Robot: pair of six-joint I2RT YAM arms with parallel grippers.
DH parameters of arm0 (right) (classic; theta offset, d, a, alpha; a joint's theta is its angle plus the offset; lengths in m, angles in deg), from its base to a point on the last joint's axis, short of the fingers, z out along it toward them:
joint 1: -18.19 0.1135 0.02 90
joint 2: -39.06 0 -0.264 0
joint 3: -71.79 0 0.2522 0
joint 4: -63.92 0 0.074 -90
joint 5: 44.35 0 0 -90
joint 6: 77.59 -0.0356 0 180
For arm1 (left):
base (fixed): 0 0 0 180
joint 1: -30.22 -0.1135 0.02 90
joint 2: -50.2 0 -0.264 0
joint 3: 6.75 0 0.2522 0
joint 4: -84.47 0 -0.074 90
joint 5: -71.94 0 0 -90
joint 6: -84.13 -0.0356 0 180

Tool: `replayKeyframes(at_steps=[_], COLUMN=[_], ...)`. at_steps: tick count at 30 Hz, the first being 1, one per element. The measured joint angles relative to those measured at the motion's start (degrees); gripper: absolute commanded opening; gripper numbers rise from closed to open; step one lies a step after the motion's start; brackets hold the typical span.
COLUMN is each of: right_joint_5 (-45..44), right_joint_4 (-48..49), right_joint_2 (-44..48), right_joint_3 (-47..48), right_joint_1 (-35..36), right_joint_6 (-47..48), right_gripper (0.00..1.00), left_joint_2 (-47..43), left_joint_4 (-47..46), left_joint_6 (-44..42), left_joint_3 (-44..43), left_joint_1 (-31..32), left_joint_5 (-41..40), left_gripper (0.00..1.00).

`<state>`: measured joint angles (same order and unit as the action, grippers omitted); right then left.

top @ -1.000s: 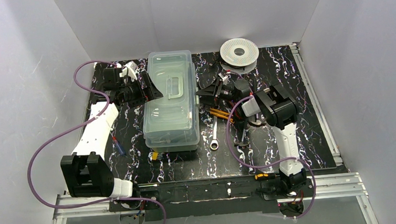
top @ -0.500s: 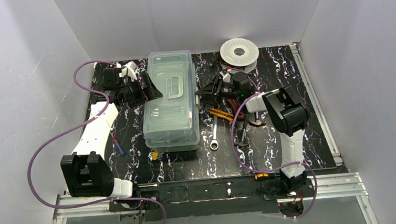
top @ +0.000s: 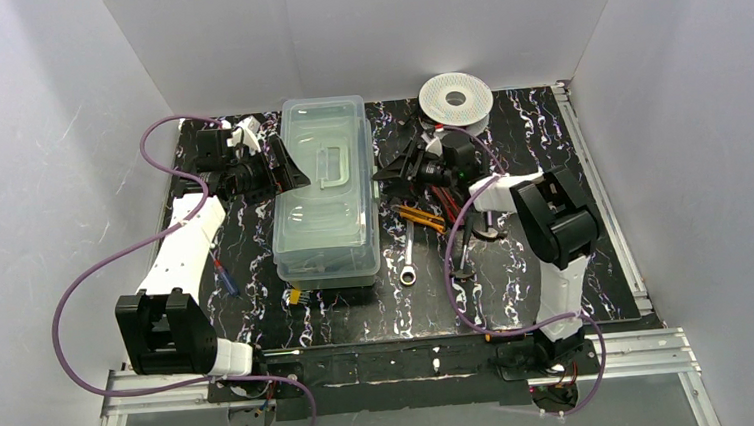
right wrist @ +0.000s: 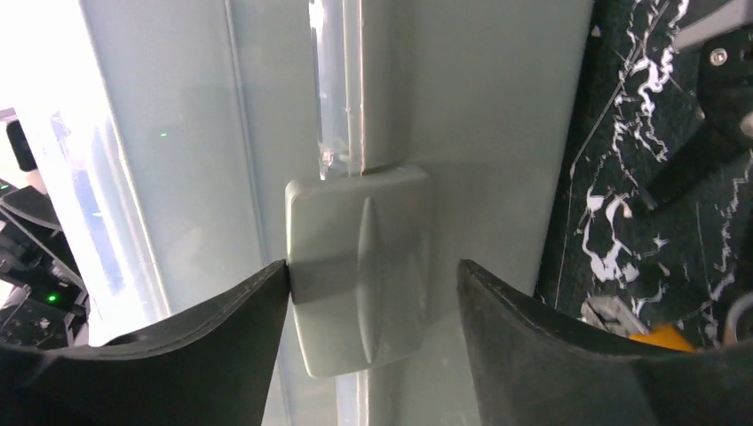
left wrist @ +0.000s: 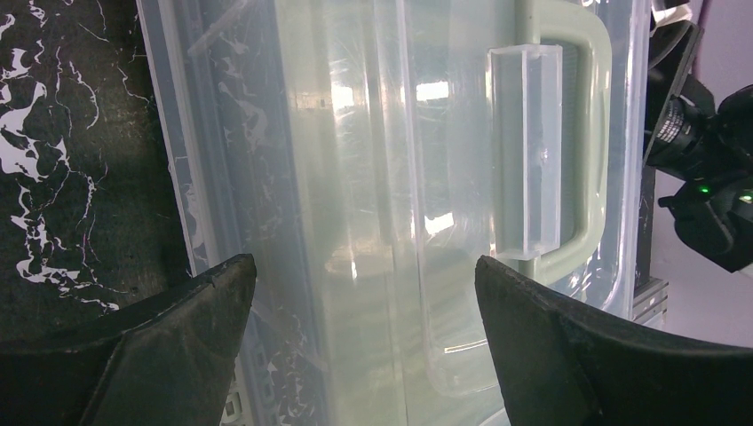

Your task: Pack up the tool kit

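**Position.** The toolbox (top: 321, 192) sits centre frame in the top view, with its lid (left wrist: 355, 133) down and its latch (right wrist: 360, 266) facing right. A wrench (top: 408, 256) and other tools (top: 418, 213) lie on the table (top: 360, 314) to the right of the box, unpacked.

**Grippers.** Your right gripper (right wrist: 371, 266) stands apart astride the latch. In its wrist view the left-hand finger (right wrist: 222, 337) touches the latch edge and the other is clear of it, so nothing is clamped. Your left gripper (left wrist: 360, 266) is spread wide at the box's left side, over the lid, and holds nothing.

**Risks.**
- With no hold from the left, a pull on the latch may drag or tip the box instead of releasing it.
- One-sided finger contact may slip off the latch.
- A sliding box could push into the tools beside it.
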<state>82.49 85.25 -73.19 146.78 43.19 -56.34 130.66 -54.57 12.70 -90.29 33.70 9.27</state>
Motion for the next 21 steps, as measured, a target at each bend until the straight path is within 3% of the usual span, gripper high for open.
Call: replayKeyframes(at_steps=[9,13,17,21], right_joint_5=[8.07,8.81,8.57,8.11], right_joint_4=[29.27,37.9,42.97,46.18], right_joint_2=[-12.83,-16.37,-17.97,-18.99], right_joint_3=[-0.48,0.07,0.11,0.04], right_joint_1=[-0.98,-0.74,-0.55,-0.5], right_joint_6=[-16.06,-22.25,-26.51,-31.23], right_gripper=[0.85,0.85,0.79,0.63], left_joint_2=[0.0,0.0,0.24,0.68], left_joint_4=[-0.09,-0.13,-0.24,-0.7], left_joint_6=[0.0,0.02,0.04,0.13], left_joint_3=[0.04,0.07,0.07,0.07], left_joint_1=[0.0,0.0,-0.02,-0.44], left_joint_5=[0.04,0.13,0.42,1.07], left_gripper=[0.91,0.91,0.91,0.9])
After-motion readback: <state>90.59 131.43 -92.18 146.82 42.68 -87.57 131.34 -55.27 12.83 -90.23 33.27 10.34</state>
